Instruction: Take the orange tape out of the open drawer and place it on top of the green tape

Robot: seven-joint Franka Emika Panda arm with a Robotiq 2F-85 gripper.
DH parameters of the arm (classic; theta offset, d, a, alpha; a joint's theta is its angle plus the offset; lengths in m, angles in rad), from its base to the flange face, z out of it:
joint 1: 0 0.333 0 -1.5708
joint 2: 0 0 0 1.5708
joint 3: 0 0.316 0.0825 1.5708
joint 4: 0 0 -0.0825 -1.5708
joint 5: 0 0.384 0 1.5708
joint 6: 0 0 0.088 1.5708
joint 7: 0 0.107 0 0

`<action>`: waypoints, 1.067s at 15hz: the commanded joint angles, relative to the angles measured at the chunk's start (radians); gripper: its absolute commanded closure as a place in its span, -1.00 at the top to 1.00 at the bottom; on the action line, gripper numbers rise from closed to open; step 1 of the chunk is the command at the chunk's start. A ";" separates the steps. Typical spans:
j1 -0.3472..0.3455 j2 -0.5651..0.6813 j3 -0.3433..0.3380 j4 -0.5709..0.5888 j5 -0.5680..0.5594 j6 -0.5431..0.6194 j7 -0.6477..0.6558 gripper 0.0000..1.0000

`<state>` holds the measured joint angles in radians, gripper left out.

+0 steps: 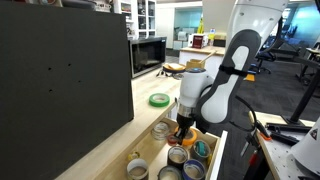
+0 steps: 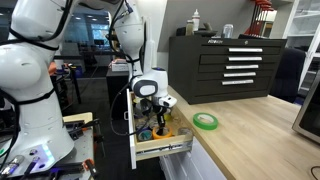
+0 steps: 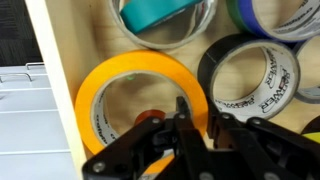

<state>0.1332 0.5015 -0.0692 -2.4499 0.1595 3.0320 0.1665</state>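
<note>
In the wrist view the orange tape (image 3: pixel 100 85) is held off the floor of the open drawer (image 3: pixel 60 60), close to its pale side wall. My gripper (image 3: pixel 198 115) has one finger inside the ring and one outside, closed on the roll's right-hand wall. In both exterior views the gripper (image 1: pixel 183 128) (image 2: pixel 150 118) reaches straight down into the drawer (image 1: pixel 140 150) (image 2: pixel 165 148). It hides only part of the orange roll there. The green tape (image 1: pixel 159 99) (image 2: pixel 206 121) lies flat on the wooden countertop beyond the drawer.
Other rolls crowd the drawer: a black roll with a white printed core (image 3: pixel 250 75) beside the orange one, a teal roll (image 3: pixel 160 15) and a blue roll (image 3: pixel 270 15) above. A microwave (image 1: pixel 148 55) stands on the counter. A black drawer cabinet (image 2: pixel 230 65) stands behind.
</note>
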 commanded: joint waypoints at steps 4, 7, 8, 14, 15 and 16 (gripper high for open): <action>-0.033 -0.212 0.005 -0.059 -0.119 -0.236 -0.065 -0.86; -0.060 -0.277 0.016 -0.044 -0.141 -0.354 -0.103 -0.86; -0.063 -0.298 0.013 -0.041 -0.151 -0.387 -0.110 -0.86; -0.113 -0.375 -0.003 0.034 -0.209 -0.553 -0.132 -0.87; -0.121 -0.378 -0.002 0.055 -0.213 -0.577 -0.138 -0.87; -0.127 -0.379 -0.005 0.074 -0.227 -0.592 -0.133 -0.87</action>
<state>0.0328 0.1567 -0.0737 -2.4187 -0.0316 2.5229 0.0436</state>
